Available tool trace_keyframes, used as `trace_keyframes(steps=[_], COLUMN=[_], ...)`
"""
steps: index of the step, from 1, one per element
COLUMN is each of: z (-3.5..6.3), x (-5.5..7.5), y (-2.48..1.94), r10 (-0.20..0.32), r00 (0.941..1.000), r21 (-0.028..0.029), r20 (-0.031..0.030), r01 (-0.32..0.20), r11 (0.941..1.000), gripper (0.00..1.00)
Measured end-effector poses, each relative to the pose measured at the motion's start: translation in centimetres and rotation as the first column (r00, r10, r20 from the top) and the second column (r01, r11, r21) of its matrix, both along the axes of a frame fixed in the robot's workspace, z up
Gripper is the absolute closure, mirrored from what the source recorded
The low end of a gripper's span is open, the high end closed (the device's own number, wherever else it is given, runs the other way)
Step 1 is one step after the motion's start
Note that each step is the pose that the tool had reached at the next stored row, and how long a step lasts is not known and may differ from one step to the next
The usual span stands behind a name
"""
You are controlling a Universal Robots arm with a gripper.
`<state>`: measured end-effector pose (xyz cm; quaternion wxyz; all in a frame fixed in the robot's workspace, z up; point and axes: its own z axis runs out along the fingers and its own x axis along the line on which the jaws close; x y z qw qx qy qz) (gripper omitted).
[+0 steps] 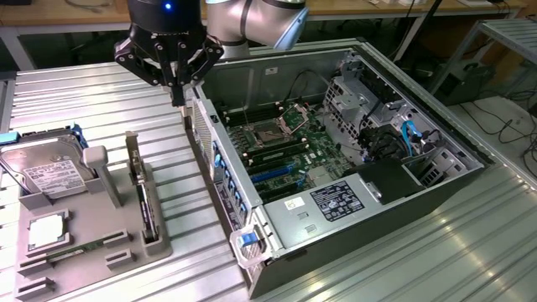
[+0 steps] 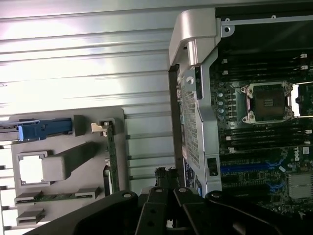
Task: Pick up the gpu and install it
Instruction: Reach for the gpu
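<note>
The gpu (image 1: 144, 200) stands on edge in a slot of the grey holder (image 1: 100, 217), a thin dark card with its silver bracket end toward the back. The wrist view has it edge-on as the gpu (image 2: 108, 161). My gripper (image 1: 178, 99) hangs above the gap between the holder and the open computer case (image 1: 220, 148), just over the case's rear wall and well above the card. Its fingers meet at the tips with nothing between them. The motherboard (image 1: 281, 148) lies exposed inside, with blue slots (image 1: 273, 173) near the rear wall. The gripper (image 2: 166, 174) points down beside that wall.
The holder also carries a silver hard drive (image 1: 46, 168), a square processor (image 1: 46, 229) and a green memory stick (image 1: 80, 248). Cables and drive cages (image 1: 394, 132) crowd the case's far side. The ribbed metal table (image 1: 436, 251) lies all around.
</note>
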<state>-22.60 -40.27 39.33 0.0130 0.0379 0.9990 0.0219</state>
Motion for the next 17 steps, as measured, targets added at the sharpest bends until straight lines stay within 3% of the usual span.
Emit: trace_keyframes(steps=[17], z=[0.00], x=[-2.2], y=[-0.33], r10=[0.000], r00=[1.0000], r21=[0.0000], r20=[0.0000], r01=[0.000], r11=[1.0000], gripper=[0.89])
